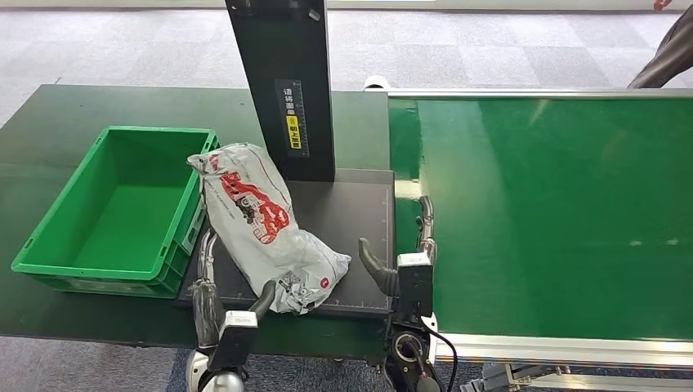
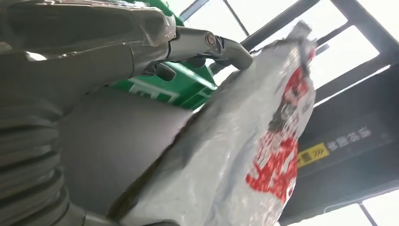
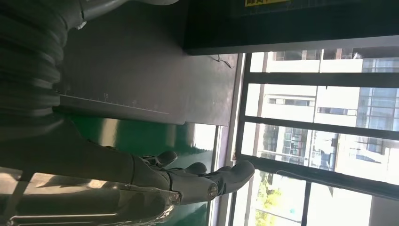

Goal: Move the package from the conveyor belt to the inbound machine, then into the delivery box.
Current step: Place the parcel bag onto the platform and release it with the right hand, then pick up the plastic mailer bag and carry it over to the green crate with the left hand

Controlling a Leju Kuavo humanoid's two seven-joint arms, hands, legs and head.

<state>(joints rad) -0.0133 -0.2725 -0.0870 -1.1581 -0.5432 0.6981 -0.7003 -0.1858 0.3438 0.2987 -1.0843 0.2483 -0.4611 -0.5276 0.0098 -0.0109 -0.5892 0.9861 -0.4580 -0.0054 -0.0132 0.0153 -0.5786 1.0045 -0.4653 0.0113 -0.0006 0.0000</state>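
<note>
A grey plastic package (image 1: 261, 229) with red print lies slanted across the black platform of the inbound machine (image 1: 351, 212), its far end beside the rim of the green delivery box (image 1: 94, 273). My left hand (image 1: 221, 306) grips the package's near end, thumb on top and fingers along its left side. In the left wrist view the package (image 2: 244, 155) sits between the thumb and fingers of the left hand (image 2: 94, 70), with the green box (image 2: 183, 80) behind. My right hand (image 1: 409, 261) is open at the platform's right edge, beside the conveyor belt (image 1: 556, 212), holding nothing. The right wrist view shows its fingers (image 3: 202, 181) spread.
The machine's black scanner column (image 1: 286, 82) rises just behind the package. The box and machine stand on a dark green table (image 1: 65, 122). A person's sleeve (image 1: 666, 53) shows at the far right corner beyond the belt.
</note>
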